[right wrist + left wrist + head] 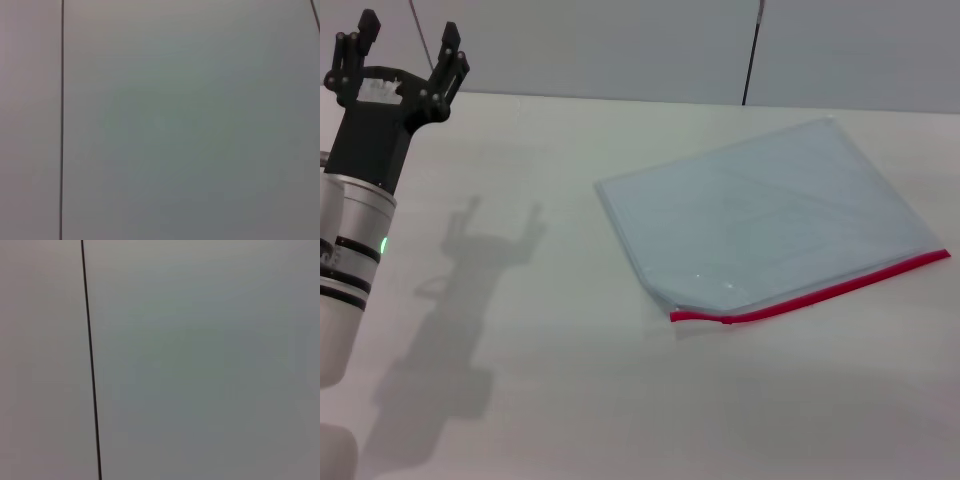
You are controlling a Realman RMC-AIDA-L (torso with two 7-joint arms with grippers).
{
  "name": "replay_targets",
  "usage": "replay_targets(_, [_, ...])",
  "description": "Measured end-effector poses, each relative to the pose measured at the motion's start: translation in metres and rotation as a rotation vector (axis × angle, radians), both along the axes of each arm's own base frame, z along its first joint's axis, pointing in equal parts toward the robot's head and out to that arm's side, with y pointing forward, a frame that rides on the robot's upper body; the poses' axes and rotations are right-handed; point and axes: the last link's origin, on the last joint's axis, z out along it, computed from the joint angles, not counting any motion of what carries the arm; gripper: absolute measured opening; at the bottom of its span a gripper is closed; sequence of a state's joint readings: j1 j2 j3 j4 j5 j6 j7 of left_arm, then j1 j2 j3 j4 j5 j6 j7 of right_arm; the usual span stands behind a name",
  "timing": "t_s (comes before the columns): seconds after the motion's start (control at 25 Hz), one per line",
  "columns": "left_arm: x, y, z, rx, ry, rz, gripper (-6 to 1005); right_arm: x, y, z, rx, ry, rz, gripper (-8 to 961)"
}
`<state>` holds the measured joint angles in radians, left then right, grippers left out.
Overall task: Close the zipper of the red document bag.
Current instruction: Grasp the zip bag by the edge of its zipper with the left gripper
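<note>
The red document bag (770,215) lies flat on the white table, right of centre in the head view. It is a pale blue translucent pouch. Its zipper (820,292) is a thin red strip along the near edge, running from about the middle of the table up toward the right. At the strip's left end the bag's corner looks slightly lifted. My left gripper (398,60) is raised at the far left, well away from the bag, fingers spread open and holding nothing. The right gripper is out of view. Both wrist views show only a plain grey wall.
The white table (570,380) spreads around the bag. A grey wall stands behind it, with a thin dark vertical line (750,60) on it. My left arm's shadow falls on the table's left part.
</note>
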<state>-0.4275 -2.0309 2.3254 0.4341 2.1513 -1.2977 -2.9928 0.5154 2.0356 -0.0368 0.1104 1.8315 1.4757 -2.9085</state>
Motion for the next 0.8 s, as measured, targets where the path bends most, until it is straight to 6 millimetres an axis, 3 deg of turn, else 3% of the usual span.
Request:
replay_targets(0.52, [-0.001,0.001,-0.002,-0.011,-0.01,0.014,856,0.002,0.001,-0.001,-0.008,-0.001,-0.011,894])
replay_targets(0.8, [0.016,0.022,-0.018,-0.228,-0.054,0.07,856,0.003,0.0,0.0,-0.007,-0.002,-0.015,893])
